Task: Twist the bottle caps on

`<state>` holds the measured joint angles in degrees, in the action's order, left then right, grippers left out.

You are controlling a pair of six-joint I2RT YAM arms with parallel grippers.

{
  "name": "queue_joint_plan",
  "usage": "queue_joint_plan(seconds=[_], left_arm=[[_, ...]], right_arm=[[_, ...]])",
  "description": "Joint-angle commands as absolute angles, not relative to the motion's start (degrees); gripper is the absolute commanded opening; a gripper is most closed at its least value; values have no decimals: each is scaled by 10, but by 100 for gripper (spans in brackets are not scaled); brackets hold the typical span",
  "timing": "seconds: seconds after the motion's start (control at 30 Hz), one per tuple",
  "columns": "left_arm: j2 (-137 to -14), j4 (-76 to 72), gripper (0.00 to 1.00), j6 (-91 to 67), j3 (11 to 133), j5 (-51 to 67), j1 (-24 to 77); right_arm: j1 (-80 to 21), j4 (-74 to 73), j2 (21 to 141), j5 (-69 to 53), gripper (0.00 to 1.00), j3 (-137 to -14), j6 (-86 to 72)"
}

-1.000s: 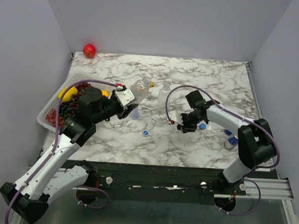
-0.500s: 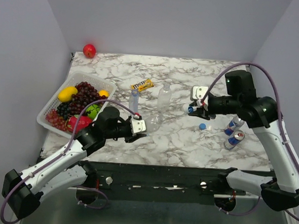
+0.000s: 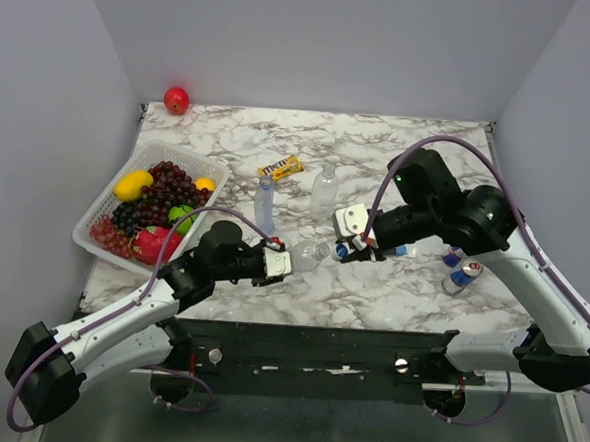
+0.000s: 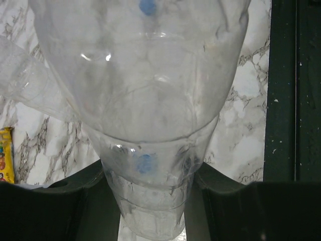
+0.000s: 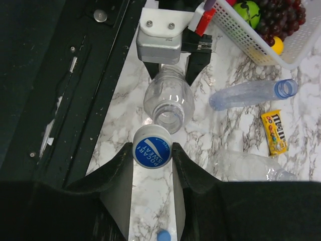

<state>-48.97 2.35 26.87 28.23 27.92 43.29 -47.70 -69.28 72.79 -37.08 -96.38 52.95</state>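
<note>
– Marble-patterned table boxed in by pale lilac walls, shot from overhead. What fills the left side?

– Red apple in the 11 o'clock corner. At 9 o'clock, a white basket piled with dark grapes, a lemon and other fruit.

– And the left arm?

– Near 6 o'clock, the left gripper has its jaws clamped on the base end of a wide clear bottle. The bottle lies on its side, open mouth aimed at 3 o'clock.

– Behind it?

– Toward 12 o'clock stands a slim blue-tinted bottle, upright and uncapped. A yellow candy packet lies beyond it. A second clear bottle stands upright at that slim one's 2 o'clock, well apart from both grippers.

– The right arm?

– The right gripper has its jaws pinched on a blue cap, printed top toward the wrist camera. The cap sits just beside the held bottle's mouth, off to one side and not on the threads. Whether rim and mouth touch cannot be told.

– Farther right?

– A loose blue cap lies on the marble at the gripper's 3 o'clock. Two blue-and-silver cans stand near the 4 o'clock edge.
</note>
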Motion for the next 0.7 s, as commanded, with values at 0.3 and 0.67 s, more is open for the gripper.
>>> queue_joint_plan(seconds=[0.3, 0.67], left_arm=[[-479, -13, 0, 316, 281, 284, 437], [-486, -32, 0, 303, 282, 277, 437]], right_arm=[[-508, -603, 736, -315, 25, -908, 530], [-520, -657, 763, -323, 27, -938, 588]])
